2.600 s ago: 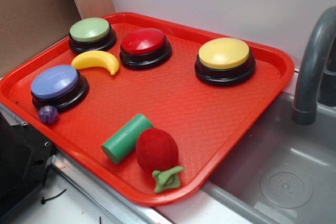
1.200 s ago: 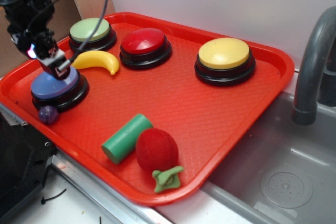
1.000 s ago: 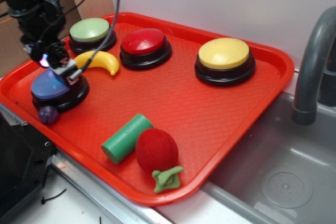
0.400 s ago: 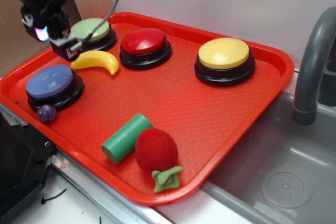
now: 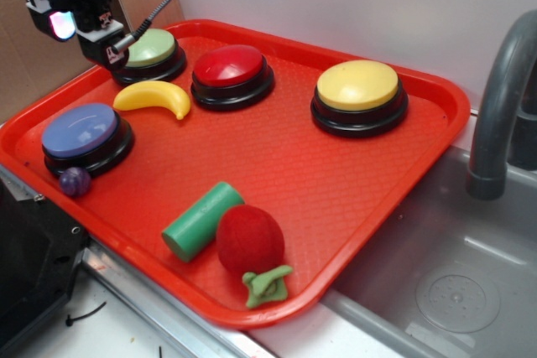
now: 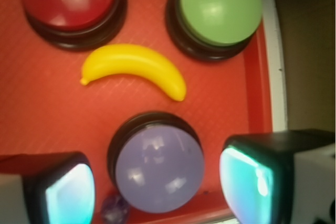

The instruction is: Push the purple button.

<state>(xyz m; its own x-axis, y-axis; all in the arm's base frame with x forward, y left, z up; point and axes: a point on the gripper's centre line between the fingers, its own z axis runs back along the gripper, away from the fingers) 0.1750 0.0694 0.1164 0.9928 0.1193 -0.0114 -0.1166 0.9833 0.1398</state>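
- The purple button (image 5: 80, 131) is seen at the left side of the red tray (image 5: 361, 199), near the front rim, with nothing touching its top.
- A small purple ball (image 5: 74, 181) is set just beside it, at its front edge.
- The gripper (image 5: 107, 49) is held up high over the purple button.
- In the wrist view the two fingers (image 6: 252, 177) are spread apart, and nothing is held between them.
- A yellow banana (image 5: 154, 98) is laid between the purple button and the green button.
- A red button (image 5: 230, 67) and a yellow button (image 5: 358, 87) are lined up along the back.
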